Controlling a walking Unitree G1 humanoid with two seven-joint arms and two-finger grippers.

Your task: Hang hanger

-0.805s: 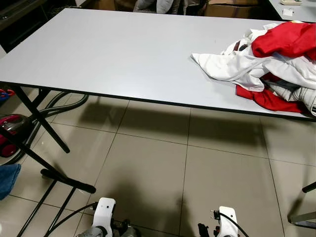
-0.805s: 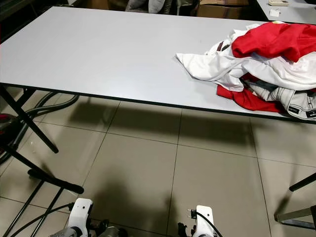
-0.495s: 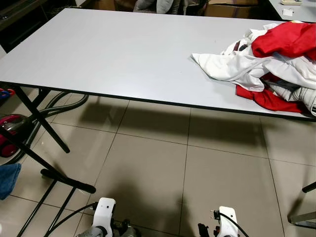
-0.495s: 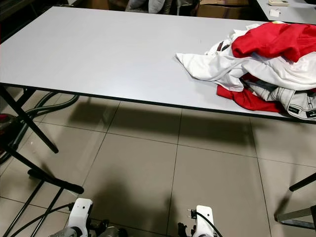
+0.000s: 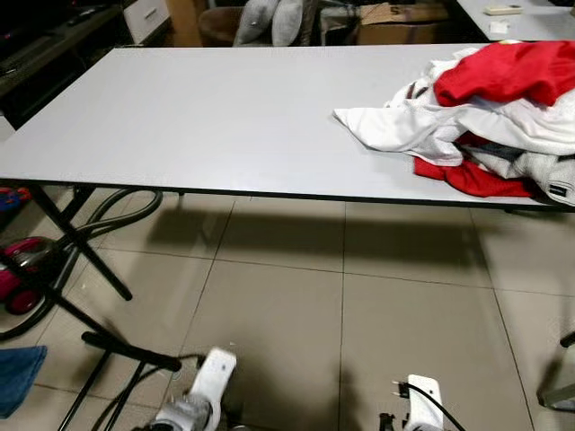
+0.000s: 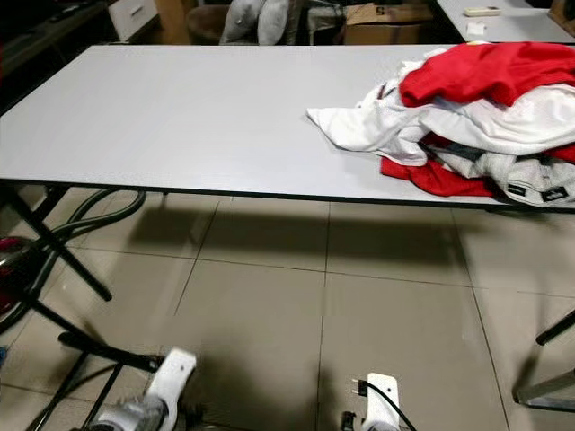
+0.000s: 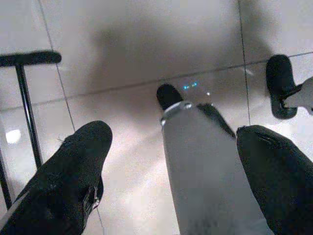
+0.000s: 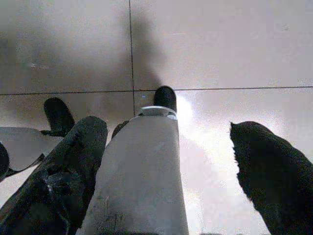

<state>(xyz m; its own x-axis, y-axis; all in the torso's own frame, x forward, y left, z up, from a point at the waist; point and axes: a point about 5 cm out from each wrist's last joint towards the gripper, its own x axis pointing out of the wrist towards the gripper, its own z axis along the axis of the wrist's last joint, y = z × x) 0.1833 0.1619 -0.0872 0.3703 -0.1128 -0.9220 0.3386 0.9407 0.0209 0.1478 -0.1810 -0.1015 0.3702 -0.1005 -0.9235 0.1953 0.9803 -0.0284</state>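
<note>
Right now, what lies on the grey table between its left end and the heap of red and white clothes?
Nothing: in the left eye view the grey table is bare up to the heap of red and white clothes.

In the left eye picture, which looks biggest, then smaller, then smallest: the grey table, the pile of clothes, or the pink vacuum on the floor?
1. Grey table, by far the largest.
2. Pile of clothes on the table's right end.
3. Pink vacuum, partly cut off at the edge, so its full size is unsure.

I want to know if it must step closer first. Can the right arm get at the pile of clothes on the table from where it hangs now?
Probably not. The right gripper hangs open, low over the floor tiles, well short of the table; the pile of clothes lies at its far right end.
</note>
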